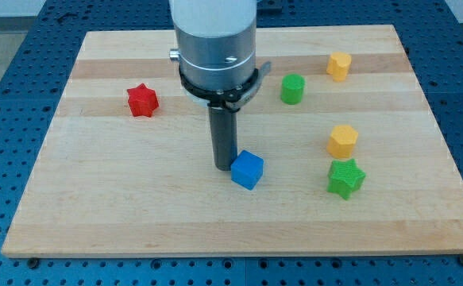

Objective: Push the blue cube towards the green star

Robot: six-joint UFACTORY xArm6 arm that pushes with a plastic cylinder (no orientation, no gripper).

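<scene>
While my tip (224, 165) touches blue cube (247, 169); wooden board (96, 214).

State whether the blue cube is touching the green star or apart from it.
Apart: bare board shows between the blue cube and green star.

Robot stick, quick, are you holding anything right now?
No gripper here: my tip holds nothing; it rests on the wooden board, right at the blue cube's left side, with the green star farther right.
</scene>
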